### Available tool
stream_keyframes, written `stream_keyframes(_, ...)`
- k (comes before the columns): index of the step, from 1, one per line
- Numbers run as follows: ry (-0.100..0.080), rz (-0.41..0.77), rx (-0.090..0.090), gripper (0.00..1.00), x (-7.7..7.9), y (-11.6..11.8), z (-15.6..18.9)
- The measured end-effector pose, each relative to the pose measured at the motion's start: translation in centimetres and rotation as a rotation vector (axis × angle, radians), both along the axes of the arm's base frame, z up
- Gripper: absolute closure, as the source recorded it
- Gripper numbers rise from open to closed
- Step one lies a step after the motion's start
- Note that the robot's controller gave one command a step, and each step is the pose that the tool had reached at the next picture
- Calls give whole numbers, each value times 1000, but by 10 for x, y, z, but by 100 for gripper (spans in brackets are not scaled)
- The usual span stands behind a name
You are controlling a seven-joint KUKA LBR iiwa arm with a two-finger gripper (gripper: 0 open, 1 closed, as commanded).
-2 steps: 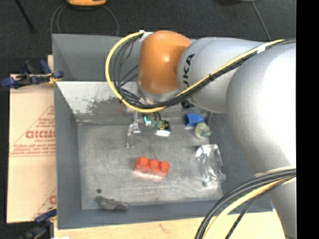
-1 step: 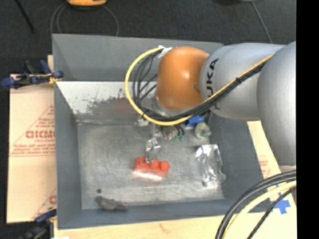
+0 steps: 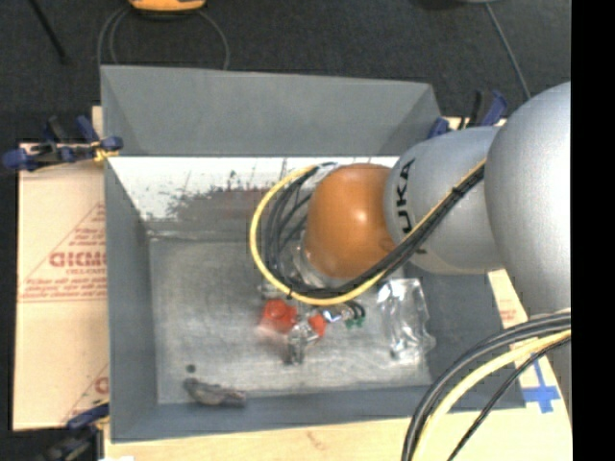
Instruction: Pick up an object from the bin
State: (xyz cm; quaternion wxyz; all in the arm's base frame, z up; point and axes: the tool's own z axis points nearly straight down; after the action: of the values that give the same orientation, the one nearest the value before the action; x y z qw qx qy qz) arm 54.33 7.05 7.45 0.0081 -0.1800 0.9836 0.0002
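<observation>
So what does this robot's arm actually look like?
A thick, rounded silver-grey arm with black KUKA lettering near the wrist. A glossy orange dome cover caps the wrist, and yellow and black cables loop around it. The gripper beneath is small and metal-grey.
</observation>
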Motion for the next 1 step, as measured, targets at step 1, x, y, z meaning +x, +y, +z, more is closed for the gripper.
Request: stream_keyframes(1, -3, -2, 2, 100, 1, 1, 2)
